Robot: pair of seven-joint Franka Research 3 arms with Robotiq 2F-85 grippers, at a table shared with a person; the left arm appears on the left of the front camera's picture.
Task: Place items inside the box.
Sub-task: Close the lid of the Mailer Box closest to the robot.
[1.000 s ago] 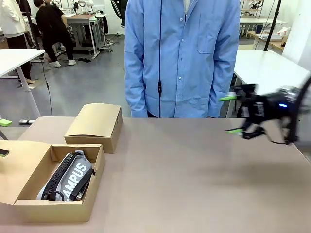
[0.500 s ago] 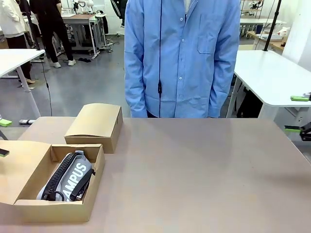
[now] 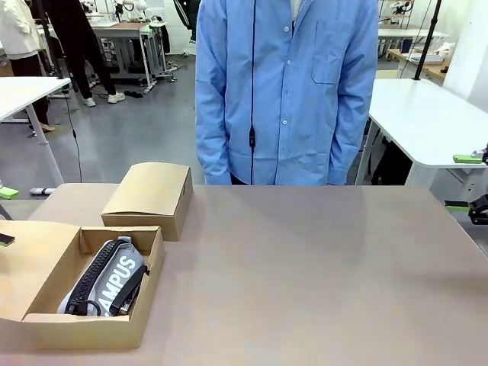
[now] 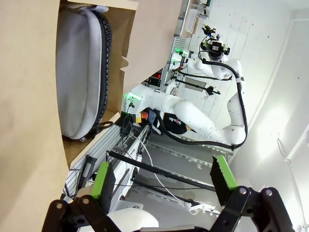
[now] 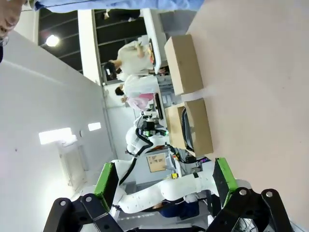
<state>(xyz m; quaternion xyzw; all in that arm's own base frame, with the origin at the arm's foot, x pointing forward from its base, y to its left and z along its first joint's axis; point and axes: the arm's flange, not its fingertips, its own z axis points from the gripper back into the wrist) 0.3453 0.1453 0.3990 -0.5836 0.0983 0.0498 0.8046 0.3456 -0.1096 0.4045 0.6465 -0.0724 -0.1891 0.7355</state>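
A person (image 3: pixel 286 91) in a light blue buttoned shirt stands at the far edge of the brown counter (image 3: pixel 320 274), with a black cord (image 3: pixel 252 84) hanging down the shirt front. A closed carton (image 3: pixel 149 198) sits on the counter's left part. Behind, a white table (image 3: pixel 427 114) stands on grey floor (image 3: pixel 130 137), and more people (image 3: pixel 76 38) stand far left.

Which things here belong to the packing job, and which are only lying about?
Belong to the job:
- open box
- grey pencil case, lying inside it

Only lying about:
- closed cardboard box, just beyond the open one
- white table, far right
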